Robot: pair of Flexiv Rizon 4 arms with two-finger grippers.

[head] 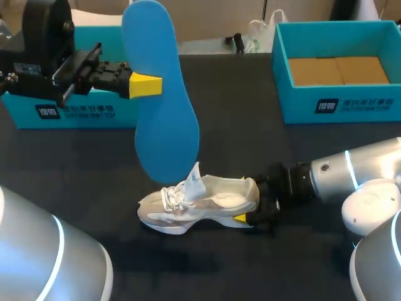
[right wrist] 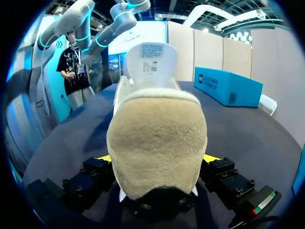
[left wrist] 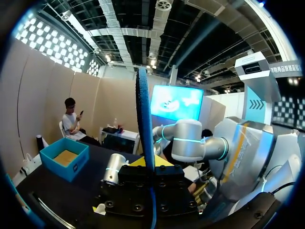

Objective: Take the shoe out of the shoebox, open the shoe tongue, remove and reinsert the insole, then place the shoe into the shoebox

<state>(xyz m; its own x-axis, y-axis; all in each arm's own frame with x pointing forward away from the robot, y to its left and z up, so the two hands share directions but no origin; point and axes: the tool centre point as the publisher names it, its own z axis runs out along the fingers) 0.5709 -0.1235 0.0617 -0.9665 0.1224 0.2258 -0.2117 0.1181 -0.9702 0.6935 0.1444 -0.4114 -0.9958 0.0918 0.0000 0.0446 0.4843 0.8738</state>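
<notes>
Removal appears complete: the shoe rests on the tabletop outside the shoebox, tongue raised. Right gripper fingers clamp its heel. Left gripper fingers grip the blue insole, held above the shoe. Remaining steps: reinsert insole, return shoe to shoebox.

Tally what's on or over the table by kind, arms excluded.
White shoe: 1
Blue insole: 1
Teal boxes: 2 (open shoebox, second box)
Total: 4
</notes>
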